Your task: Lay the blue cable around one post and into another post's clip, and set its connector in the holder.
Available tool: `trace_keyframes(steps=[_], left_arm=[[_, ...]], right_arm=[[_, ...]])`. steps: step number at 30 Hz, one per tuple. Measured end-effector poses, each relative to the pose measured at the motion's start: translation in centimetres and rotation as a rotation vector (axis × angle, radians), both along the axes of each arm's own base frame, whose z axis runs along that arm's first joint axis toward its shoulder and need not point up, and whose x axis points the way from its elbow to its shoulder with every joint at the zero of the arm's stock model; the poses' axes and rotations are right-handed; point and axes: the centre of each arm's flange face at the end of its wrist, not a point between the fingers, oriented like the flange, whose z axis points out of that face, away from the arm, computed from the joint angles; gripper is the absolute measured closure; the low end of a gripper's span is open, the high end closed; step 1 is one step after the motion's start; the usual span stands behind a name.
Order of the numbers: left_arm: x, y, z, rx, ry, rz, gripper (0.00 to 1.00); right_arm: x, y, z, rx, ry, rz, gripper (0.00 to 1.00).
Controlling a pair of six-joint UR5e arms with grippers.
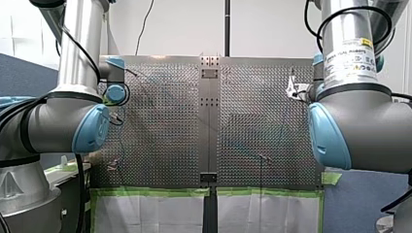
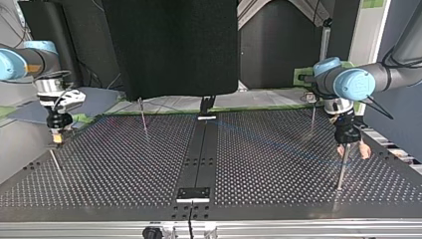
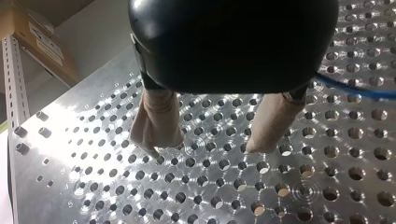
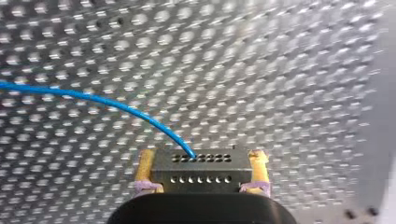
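The tabletop offers wide room across its middle. Near one side edge of it my right claw clamps the connector. Near the opposite edge my left claw hangs spread, empty. Thin posts stand on it. The blue cable runs over it. Routing seems nearly done, so next the connector needs setting in the holder.

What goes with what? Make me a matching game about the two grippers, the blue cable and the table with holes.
Things:
1 left gripper
2 right gripper
3 blue cable
4 perforated table

States:
A runs into the connector
B open, beige pads, holding nothing
C shiny metal
D shut on the connector, yellow pads

Pairs: 1-B, 2-D, 3-A, 4-C.
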Motion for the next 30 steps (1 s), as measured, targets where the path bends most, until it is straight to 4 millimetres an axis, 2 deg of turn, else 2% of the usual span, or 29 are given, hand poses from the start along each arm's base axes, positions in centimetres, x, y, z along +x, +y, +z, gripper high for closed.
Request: trace_keyframes(steps=[3,11,17,24,30], left_arm=[[0.0,-0.1,0.0,0.0,0.0,-0.001,0.0],[0.0,-0.3,0.0,-0.003,-0.001,-0.006,0.0],[0.0,-0.4,0.0,-0.003,-0.001,-0.008,0.0],[0.0,-0.4,0.0,-0.001,0.0,-0.009,0.0],[0.0,-0.5,0.0,0.0,0.0,-0.01,0.0]], right_arm=[[-0.2,-0.1,0.2,-0.02,0.019,-0.005,1.0],[-1.2,-1.3,-2.5,-0.009,0.049,-0.036,1.0],[-2.0,-1.7,-3.5,0.003,0.049,-0.05,1.0],[-3.2,-2.2,-3.2,0.011,0.034,-0.066,1.0],[-3.7,-2.9,-1.9,0.021,0.042,-0.074,1.0]])
